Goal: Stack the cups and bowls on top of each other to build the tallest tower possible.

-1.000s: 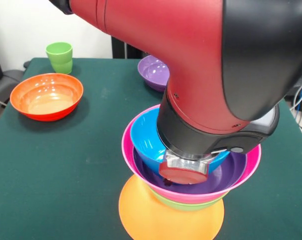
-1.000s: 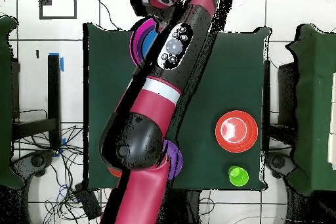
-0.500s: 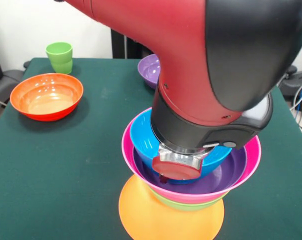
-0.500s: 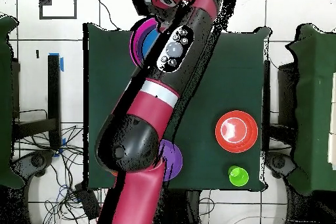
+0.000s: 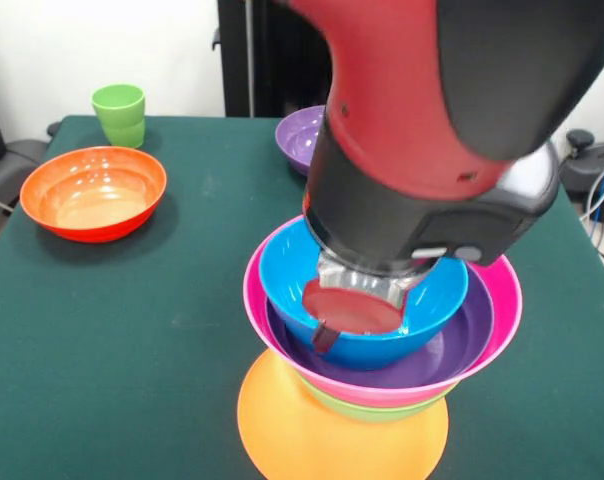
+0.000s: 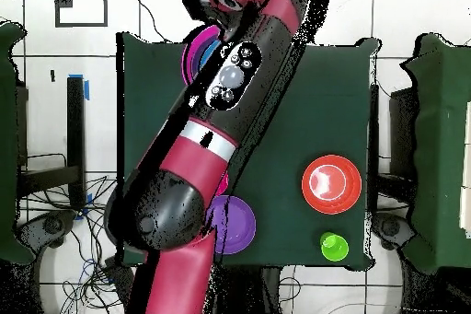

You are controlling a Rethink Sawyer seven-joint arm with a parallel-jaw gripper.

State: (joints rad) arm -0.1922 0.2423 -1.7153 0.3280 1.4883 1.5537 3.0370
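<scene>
Your desk (image 5: 132, 330) is covered in dark green cloth, with a white wall behind it. The tower (image 5: 382, 370) stands at the desk's near edge in the front view: orange base, green, pink, purple, then blue bowl (image 5: 282, 275) on top. The gripper (image 5: 354, 310) sits inside that blue bowl holding nothing. Toward the far left corner you have the red-orange bowl (image 5: 93, 192) and green cup (image 5: 120, 114).

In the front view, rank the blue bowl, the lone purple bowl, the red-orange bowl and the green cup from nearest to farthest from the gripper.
1. Blue bowl: top of the stack, directly under the gripper.
2. Purple bowl: alone behind the stack, partly hidden by the arm.
3. Red-orange bowl: off to the picture's left.
4. Green cup: far left corner, behind the red-orange bowl.
</scene>
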